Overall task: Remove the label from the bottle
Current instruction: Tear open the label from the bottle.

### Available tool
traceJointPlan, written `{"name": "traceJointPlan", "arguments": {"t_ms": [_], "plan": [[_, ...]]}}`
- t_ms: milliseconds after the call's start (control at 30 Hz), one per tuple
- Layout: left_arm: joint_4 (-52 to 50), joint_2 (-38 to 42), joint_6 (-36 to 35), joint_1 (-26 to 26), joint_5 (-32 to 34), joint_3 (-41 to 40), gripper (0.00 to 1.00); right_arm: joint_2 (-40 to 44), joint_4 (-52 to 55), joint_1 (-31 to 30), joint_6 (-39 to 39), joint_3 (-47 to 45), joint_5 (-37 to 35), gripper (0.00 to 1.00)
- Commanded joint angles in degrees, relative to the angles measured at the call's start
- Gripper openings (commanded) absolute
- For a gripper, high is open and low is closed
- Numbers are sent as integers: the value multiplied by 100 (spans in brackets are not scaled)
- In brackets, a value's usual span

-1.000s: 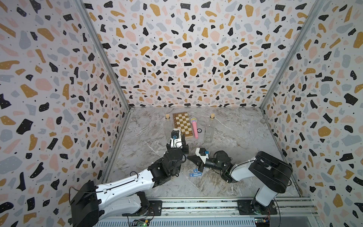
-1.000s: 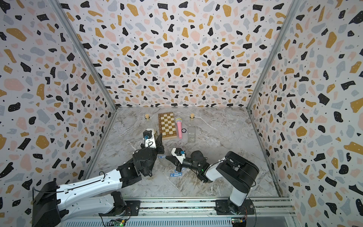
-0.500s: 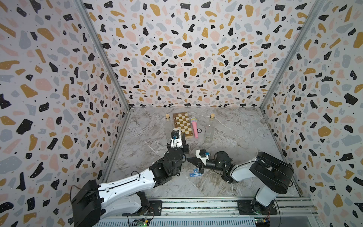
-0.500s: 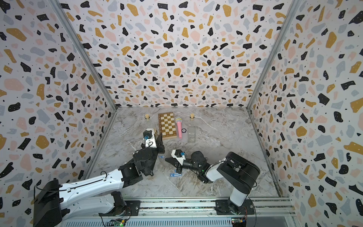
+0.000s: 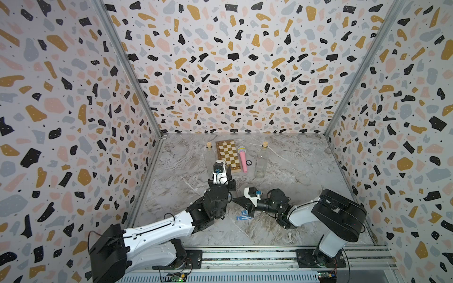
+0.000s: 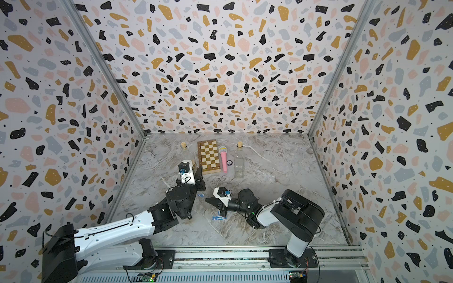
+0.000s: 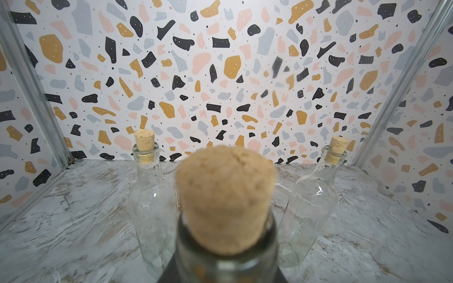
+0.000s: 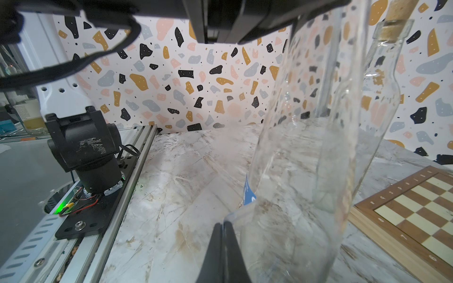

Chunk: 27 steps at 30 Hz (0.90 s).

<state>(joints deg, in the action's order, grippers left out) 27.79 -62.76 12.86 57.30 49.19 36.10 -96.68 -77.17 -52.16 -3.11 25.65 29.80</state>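
Note:
My left gripper (image 5: 230, 180) is shut on the neck of a clear glass bottle (image 8: 294, 147), which stands upright. Its cork (image 7: 225, 196) fills the left wrist view, and the fingers there are only dark edges. In both top views the arm hides most of the bottle. My right gripper (image 8: 222, 226) comes in low from the right, its tip (image 5: 234, 200) beside the bottle's base. It is shut on the edge of the label (image 8: 250, 196), a thin clear film with a blue printed part, still partly on the glass.
Two more corked clear bottles (image 5: 261, 164) (image 5: 209, 156) stand at the back, with a chessboard (image 5: 228, 156), a pink microphone (image 5: 243, 159) and a small black ring (image 5: 249, 162) between them. Blue label scraps (image 5: 244, 217) lie under the right arm. The metal rail (image 5: 245, 254) runs along the front.

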Motion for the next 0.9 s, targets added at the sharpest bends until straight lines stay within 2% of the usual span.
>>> {"name": "traceJointPlan", "arguments": {"t_ms": [0,867], "plan": [[-94,-96,78,18,50,-159,0,216,-55,-44,69,37,140,0],[-287,-166,252,27,30,-34,0,194,26,-66,35,107,177,0]]}}
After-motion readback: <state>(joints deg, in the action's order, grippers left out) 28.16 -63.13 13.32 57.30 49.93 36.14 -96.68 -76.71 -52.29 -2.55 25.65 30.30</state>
